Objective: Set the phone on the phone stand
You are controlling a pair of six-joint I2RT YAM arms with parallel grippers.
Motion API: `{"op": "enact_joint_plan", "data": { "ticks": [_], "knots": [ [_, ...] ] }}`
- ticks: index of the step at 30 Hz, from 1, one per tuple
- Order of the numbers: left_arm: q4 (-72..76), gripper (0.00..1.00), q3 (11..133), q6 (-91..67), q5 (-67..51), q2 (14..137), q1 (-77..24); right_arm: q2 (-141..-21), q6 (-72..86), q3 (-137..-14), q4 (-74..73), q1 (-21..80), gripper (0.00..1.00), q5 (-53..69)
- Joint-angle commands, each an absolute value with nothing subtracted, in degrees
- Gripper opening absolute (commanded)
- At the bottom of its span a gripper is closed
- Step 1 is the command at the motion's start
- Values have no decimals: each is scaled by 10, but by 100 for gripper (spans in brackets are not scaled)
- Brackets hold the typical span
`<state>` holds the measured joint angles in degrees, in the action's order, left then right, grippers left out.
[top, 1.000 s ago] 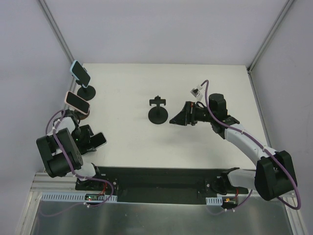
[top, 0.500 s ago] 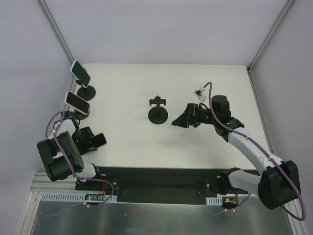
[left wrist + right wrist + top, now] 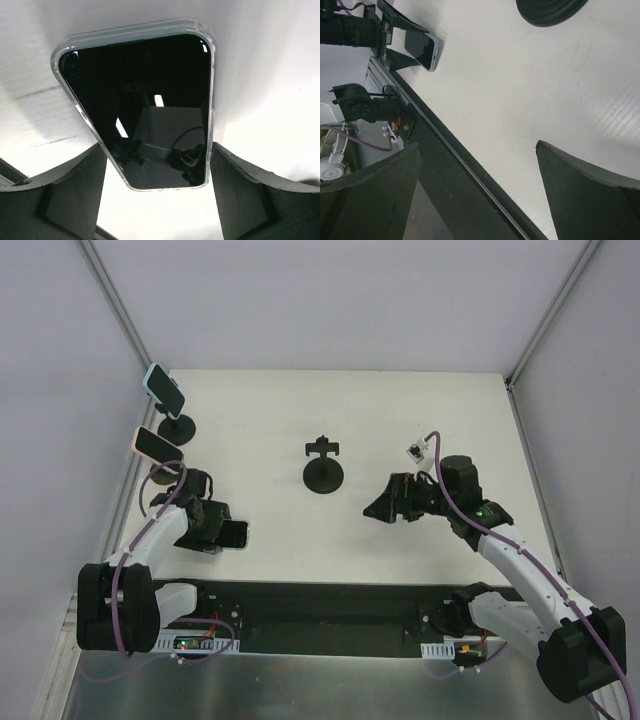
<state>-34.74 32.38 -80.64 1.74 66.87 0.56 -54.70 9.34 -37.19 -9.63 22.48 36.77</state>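
The left hand (image 3: 225, 533) is closed on the phone (image 3: 234, 534), near the tabletop's (image 3: 260, 420) front edge. In its wrist view the phone (image 3: 145, 105) lies screen up between the two fingers (image 3: 75, 192). Each finger presses one long edge of the clear case near the end closest to the hand, and the rest of the phone sticks out past the fingertips over the white tabletop (image 3: 260, 75). Whether the phone rests on the surface or is held just above it cannot be told.

The right hand (image 3: 375, 510) is open and holds nothing. It hovers over bare tabletop, well apart from the left hand and pointing toward it. Its own camera sees the phone (image 3: 422, 49) far ahead, between the left hand's fingers.

The empty stand (image 3: 325, 470) stands upright on its round black base. It is up and to the left of the right hand's fingertips in the overhead view, and well away from the left hand. Only the edge of its base (image 3: 550, 10) shows in the right wrist view.

Behind the left hand, along the tabletop's left edge, a pink-cased phone (image 3: 157, 447) and a blue-cased phone (image 3: 164, 390) each sit tilted on a stand.
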Motion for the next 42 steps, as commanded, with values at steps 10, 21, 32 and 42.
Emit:
{"op": "enact_joint_plan", "data": {
  "ticks": [10, 21, 32, 42],
  "knots": [
    [-219, 0, 357, -485, -158, 542, -30, -497, 172, -335, -71, 338, 99, 263],
    [-188, 0, 448, -359, -307, 428, -92, -580, 224, -428, -4, 570, 96, 58],
    [-200, 0, 506, -293, -201, 438, -249, -690, 182, -542, 34, 631, 93, 28],
    [-185, 0, 539, -273, -193, 489, -255, -793, 145, -628, 34, 612, 69, 41]
  ]
}}
